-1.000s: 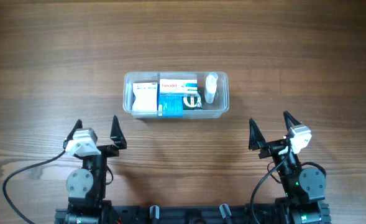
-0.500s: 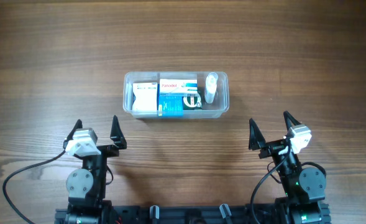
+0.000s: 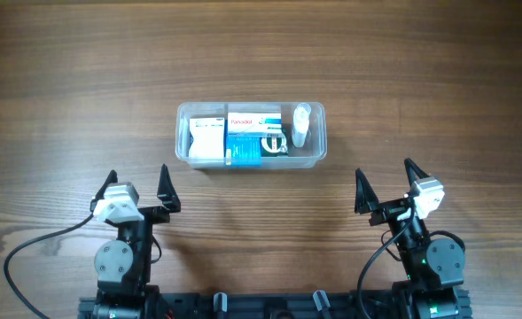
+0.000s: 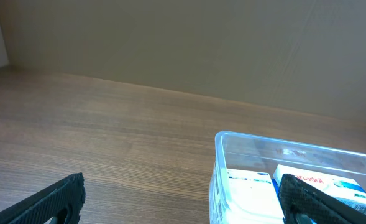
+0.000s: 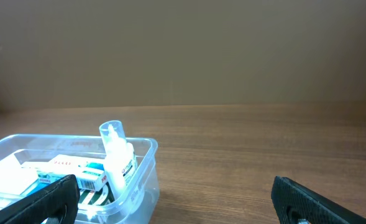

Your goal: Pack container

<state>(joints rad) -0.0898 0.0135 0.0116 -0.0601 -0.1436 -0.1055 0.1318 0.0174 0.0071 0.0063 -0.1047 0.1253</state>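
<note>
We find the container point(image 3: 181, 137) sitting flat on the wooden worktop point(image 3: 420, 71), and we place everything else from it. Inside, against its left end, lies a white box point(image 3: 207, 137). Beside that, toward its middle, is a blue-and-white box point(image 3: 245, 135). At its right end a small clear bottle point(image 3: 301, 124) stands roughly upright by the wall, with a dark item we cannot identify tucked between bottle and boxes. Packed side by side like this, the contents cover most of the container's floor, so we judge the packing finished or very nearly so. Our left gripper point(image 3: 137, 175) sits on the near side of the container, off its left corner, fingers spread wide and holding nothing. Our right gripper point(image 3: 385, 168) mirrors it off the right corner, likewise released and empty. Both are well apart from the container, which we read as a parked stance: away from the rim so nothing gets nudged, yet facing it should another item need placing.
</note>
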